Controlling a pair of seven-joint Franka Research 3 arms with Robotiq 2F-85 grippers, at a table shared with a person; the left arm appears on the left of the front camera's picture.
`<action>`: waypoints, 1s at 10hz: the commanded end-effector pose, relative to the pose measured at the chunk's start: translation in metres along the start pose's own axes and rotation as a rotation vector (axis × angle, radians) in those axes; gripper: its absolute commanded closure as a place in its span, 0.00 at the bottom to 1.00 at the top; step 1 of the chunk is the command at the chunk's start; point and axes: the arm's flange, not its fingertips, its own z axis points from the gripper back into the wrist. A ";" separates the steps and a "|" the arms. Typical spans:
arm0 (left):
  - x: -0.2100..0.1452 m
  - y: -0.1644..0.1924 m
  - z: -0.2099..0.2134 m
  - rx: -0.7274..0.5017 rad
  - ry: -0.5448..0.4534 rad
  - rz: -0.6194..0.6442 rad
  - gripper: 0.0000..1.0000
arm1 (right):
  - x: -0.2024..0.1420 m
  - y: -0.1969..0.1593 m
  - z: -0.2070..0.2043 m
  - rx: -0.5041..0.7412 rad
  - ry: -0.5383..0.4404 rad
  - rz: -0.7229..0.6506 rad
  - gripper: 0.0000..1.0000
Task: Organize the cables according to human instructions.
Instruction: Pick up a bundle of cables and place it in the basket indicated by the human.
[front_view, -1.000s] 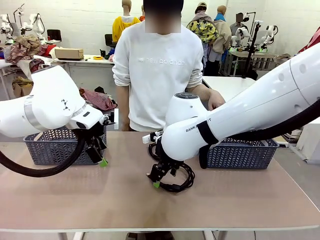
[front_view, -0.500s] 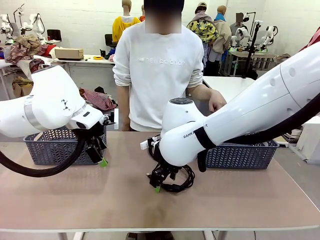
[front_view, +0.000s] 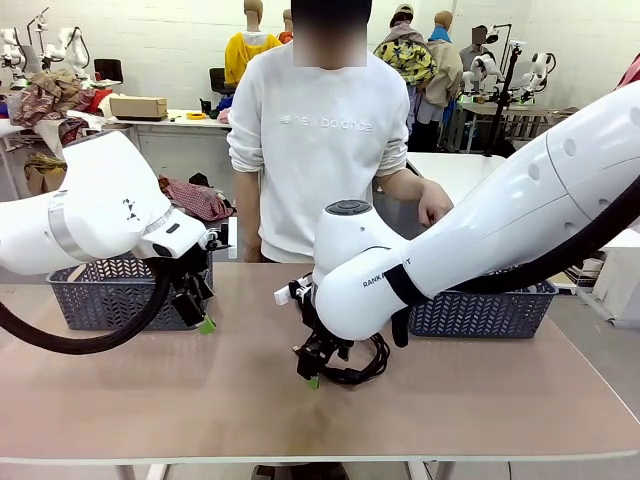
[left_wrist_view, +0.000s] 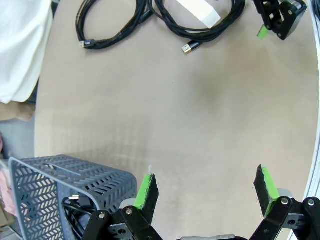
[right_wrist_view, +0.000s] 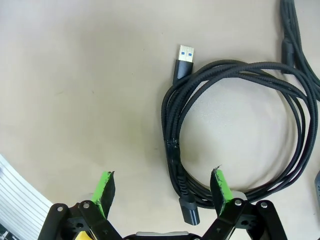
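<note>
The right gripper (right_wrist_view: 162, 192) hangs low over the table (front_view: 150, 400) near its middle, jaws apart. One side of a coiled black cable (right_wrist_view: 172, 150) lies on the tabletop between the green pads, closer to one of them, and nothing is gripped. The cable's USB plug (right_wrist_view: 183, 59) points away from the gripper. A second cable (left_wrist_view: 115, 32) lies coiled beside the first, on the side toward the person (front_view: 320, 150). Over the left side of the table, the left gripper (left_wrist_view: 206, 189) hovers with its jaws wide apart and empty, just beside the left basket (left_wrist_view: 55, 185), inside which a black cord shows. The right basket (front_view: 480, 310) sits behind the right arm. The person stands at the far edge.
</note>
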 end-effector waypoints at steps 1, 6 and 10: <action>-0.001 0.001 0.002 0.002 -0.001 0.003 0.00 | 0.013 0.007 -0.002 -0.031 0.021 -0.019 0.00; -0.001 0.001 0.002 0.002 -0.001 0.003 0.00 | 0.017 0.009 -0.005 -0.029 0.035 -0.034 0.15; -0.001 0.001 0.002 0.002 -0.001 0.003 0.00 | 0.016 0.008 -0.005 -0.029 0.038 -0.052 0.47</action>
